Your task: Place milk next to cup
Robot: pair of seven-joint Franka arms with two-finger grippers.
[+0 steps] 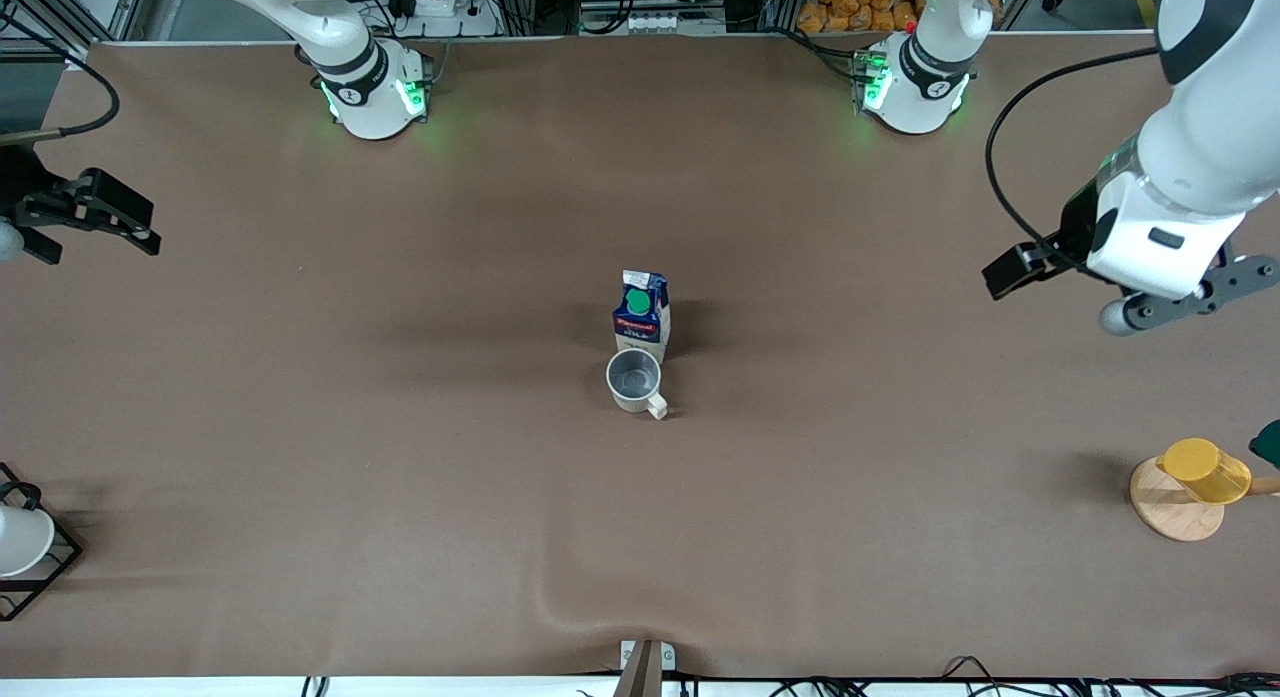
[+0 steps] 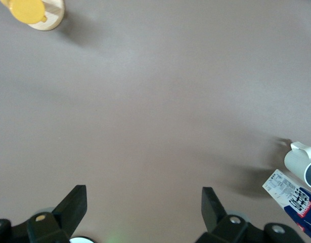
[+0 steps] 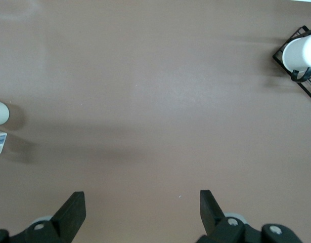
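The milk [image 1: 641, 315], a dark blue carton with a green cap, stands upright at the middle of the table. The pale cup [image 1: 634, 380] stands right beside it, nearer to the front camera, its handle pointing toward the camera. Whether the two touch I cannot tell. My left gripper [image 1: 1190, 297] hangs open and empty over the left arm's end of the table; its wrist view shows the gripper [image 2: 144, 205] with the milk [image 2: 297, 202] and cup [image 2: 304, 164] at the edge. My right gripper [image 1: 95, 239] hangs open and empty over the right arm's end, also seen as gripper [image 3: 142, 207].
A yellow cup [image 1: 1207, 470] hangs on a wooden mug stand near the left arm's end. A white cup [image 1: 20, 539] sits in a black wire frame [image 1: 55, 567] at the right arm's end. The brown table cover has a wrinkle [image 1: 570, 602] near the front edge.
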